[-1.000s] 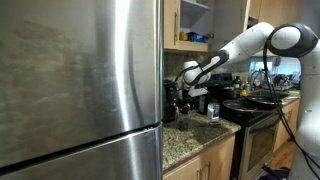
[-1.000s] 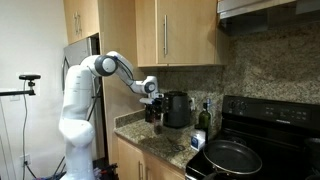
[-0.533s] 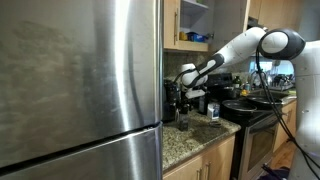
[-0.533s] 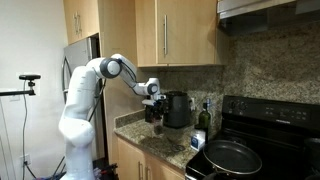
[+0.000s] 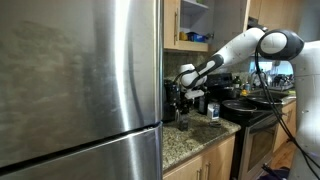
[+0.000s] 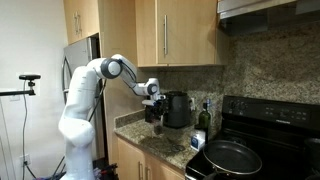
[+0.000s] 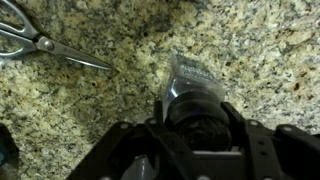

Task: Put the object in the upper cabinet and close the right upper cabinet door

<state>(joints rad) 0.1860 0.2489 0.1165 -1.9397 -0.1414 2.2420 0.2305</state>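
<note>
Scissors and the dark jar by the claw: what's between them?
Nothing but bare granite counter, as the wrist view shows, from the scissors to the dark jar.

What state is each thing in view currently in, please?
upper cabinet, open, shelves showing in an exterior view.
gripper, above the counter, around a small container; whether it grips is unclear.
small container, standing on the counter between the jaws.
scissors, lying flat on the counter, blades shut.
frying pan, on the stove, empty.
</note>
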